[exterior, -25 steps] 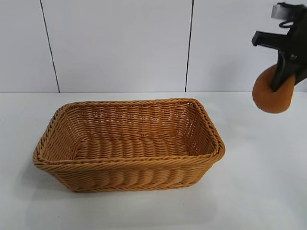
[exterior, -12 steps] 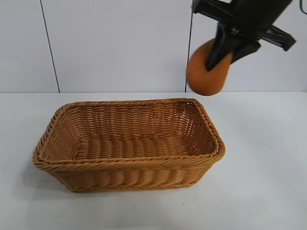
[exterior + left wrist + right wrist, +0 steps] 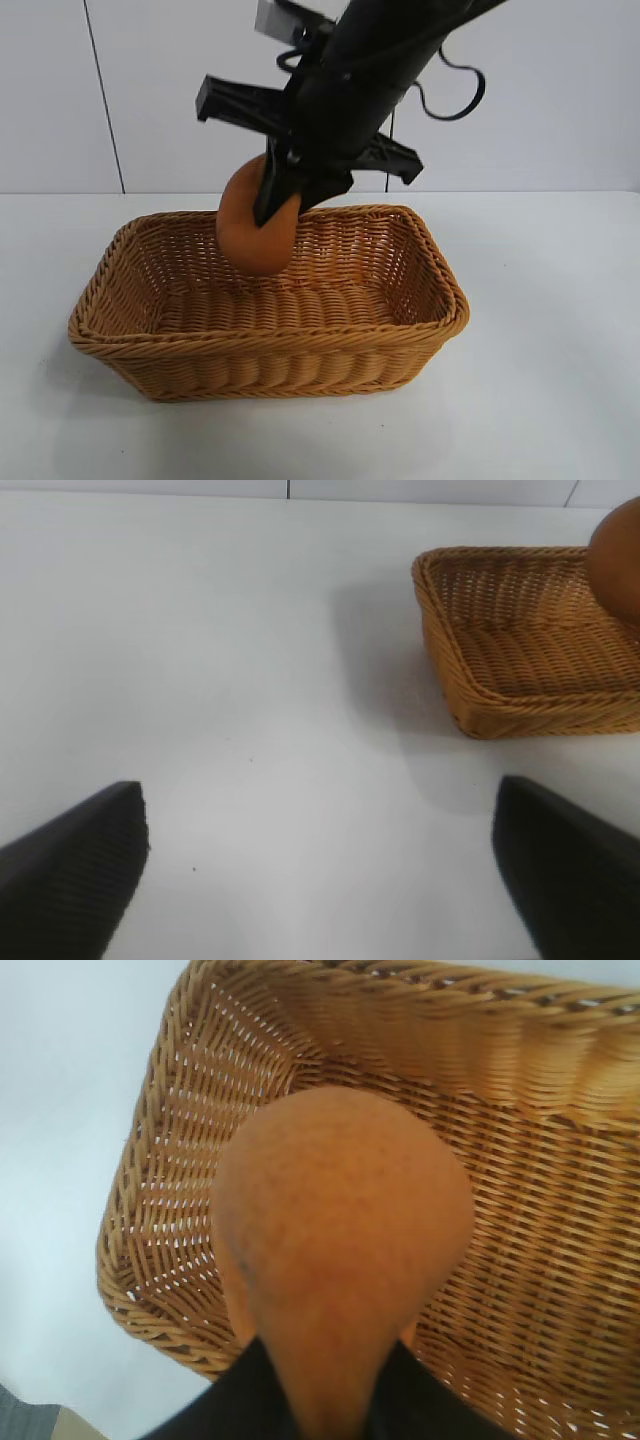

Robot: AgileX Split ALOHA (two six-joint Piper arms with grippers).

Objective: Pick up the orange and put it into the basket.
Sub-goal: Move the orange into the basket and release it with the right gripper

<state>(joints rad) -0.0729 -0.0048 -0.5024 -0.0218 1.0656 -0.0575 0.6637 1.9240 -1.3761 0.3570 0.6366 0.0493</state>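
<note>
Exterior: I have the black right gripper (image 3: 272,205) clamped on the dull-orange, rough-skinned orange (image 3: 256,232), hanging it in the air above the open top of the tan woven wicker basket (image 3: 260,345), toward its back wall. The basket sits on the white table (image 3: 540,380).

Left wrist: my left gripper (image 3: 320,865) sits apart from the basket over bare table, its 2 dark fingers (image 3: 75,865) spread wide, nothing between them.

Right wrist: the orange fills the middle, pinched at its near end, basket floor beneath.
</note>
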